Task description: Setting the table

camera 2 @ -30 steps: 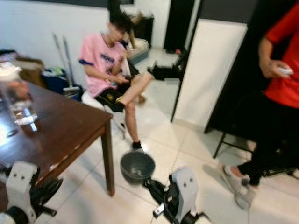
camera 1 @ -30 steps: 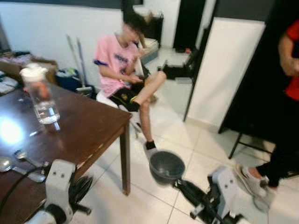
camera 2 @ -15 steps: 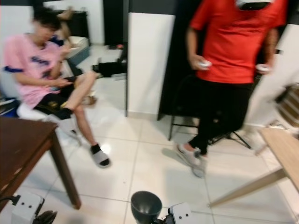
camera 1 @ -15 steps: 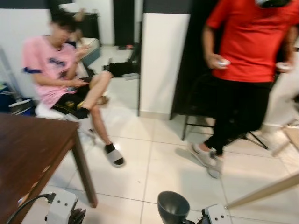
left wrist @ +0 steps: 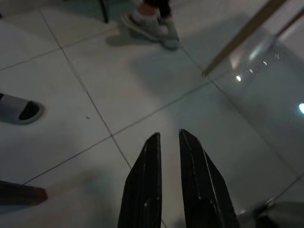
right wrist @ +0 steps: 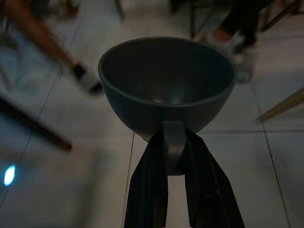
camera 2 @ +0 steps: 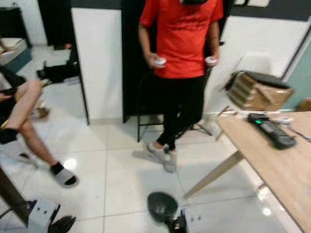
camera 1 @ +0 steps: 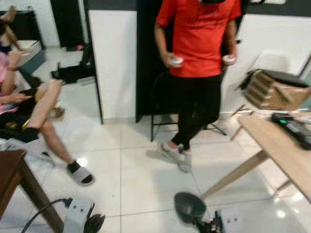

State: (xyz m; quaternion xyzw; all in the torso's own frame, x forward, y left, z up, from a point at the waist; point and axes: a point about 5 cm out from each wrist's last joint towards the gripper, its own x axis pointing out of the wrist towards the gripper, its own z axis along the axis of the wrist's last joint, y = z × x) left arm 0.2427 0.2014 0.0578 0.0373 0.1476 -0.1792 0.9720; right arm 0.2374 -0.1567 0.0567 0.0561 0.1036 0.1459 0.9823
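At the far left a seated person [camera 1: 29, 104] rests a sandalled foot on the white tile floor [camera 1: 131, 174], beside the corner of a dark tabletop [camera 1: 8, 172]. The left claw [left wrist: 167, 142] hangs low over the floor, fingers narrow and empty. Near centre, the right claw [right wrist: 173, 156] grips the handle of a grey bowl [camera 1: 189, 207], held above the floor. Behind stands a person in a red shirt [camera 1: 198, 36]. A light tabletop [camera 1: 284, 150] sits right.

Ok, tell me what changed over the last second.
The camera swung right: the jar on the dark table left view, and a light wooden table came in. The right gripper still holds the grey bowl by its handle, and the left gripper stays empty.
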